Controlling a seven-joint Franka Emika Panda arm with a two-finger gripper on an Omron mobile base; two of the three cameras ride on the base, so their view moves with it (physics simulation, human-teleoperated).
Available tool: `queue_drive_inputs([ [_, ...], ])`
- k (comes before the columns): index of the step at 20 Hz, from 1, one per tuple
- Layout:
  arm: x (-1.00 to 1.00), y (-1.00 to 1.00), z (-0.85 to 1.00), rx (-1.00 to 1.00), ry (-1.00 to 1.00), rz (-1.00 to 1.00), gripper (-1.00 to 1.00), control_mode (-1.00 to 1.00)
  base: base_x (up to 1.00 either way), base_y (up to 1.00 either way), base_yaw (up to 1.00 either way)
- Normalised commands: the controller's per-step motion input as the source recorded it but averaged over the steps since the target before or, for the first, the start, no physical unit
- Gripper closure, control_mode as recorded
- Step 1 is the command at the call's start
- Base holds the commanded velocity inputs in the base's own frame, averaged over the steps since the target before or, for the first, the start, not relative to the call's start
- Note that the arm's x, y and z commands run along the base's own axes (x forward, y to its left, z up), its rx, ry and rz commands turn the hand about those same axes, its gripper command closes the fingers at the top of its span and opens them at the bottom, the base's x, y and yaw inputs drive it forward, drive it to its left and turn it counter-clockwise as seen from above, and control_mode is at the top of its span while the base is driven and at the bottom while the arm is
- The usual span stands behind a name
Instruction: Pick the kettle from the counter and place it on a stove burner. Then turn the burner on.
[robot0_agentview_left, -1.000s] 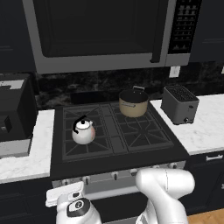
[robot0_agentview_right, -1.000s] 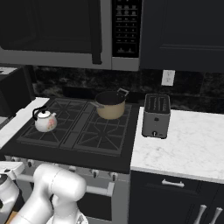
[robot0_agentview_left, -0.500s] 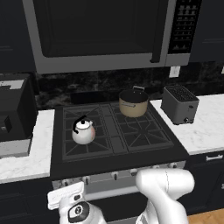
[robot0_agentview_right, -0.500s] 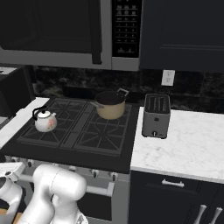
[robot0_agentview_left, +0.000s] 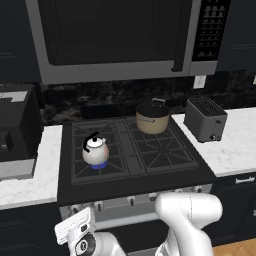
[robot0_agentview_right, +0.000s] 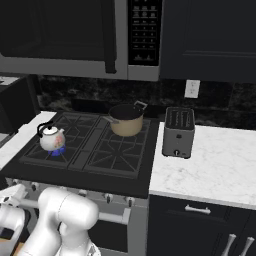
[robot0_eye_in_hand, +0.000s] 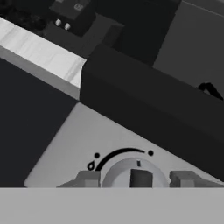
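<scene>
**My pincer at the front-left knob, kettle on a lit burner above it**

My pincer (robot0_eye_in_hand: 135, 179) is low, at the stove's front panel. In the hand view its two fingertips (robot0_eye_in_hand: 89, 179) stand apart on either side of a round grey control knob (robot0_eye_in_hand: 134, 171), one tip to each flank; I cannot tell whether they touch it. A curved black arc with a small flame mark runs around the knob's upper edge on the pale panel (robot0_eye_in_hand: 65, 148).

From the base views, my hand (robot0_agentview_left: 75, 231) sits below the cooktop's front-left corner, in front of the row of knobs (robot0_agentview_left: 131, 201).

The kettle (robot0_agentview_left: 95, 150) is above and beyond my pincer, standing upright on the front-left stove burner (robot0_agentview_left: 99, 164), its black arched handle on top. A small blue flame (robot0_agentview_right: 58, 151) shows just under it, between its base and the grate. In the right base view the kettle (robot0_agentview_right: 51, 138) sits over the same near-left corner of the cooktop (robot0_agentview_right: 95, 165), higher than my hand and set back from the front edge.

Farther from my pincer, on the back burner to the right, stands a tan pot with a dark inside (robot0_agentview_left: 152, 117). A grey toaster (robot0_agentview_left: 205, 119) rests on the white marble counter (robot0_agentview_right: 215, 160) right of the stove, well apart from the kettle. A microwave (robot0_agentview_left: 115, 37) hangs above the cooktop.
</scene>
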Motion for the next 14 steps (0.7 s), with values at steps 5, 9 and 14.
queue_drive_inputs([
  [5,0.05,0.52,0.31,-0.35,0.00,0.02,1.00,-1.00,0.00,0.00,0.00],
  [9,0.00,0.09,0.11,-0.06,-0.03,0.00,1.00,-1.00,0.00,0.00,0.00],
  [14,0.00,0.00,0.00,0.00,0.00,0.00,1.00,-1.00,0.00,0.00,0.00],
])
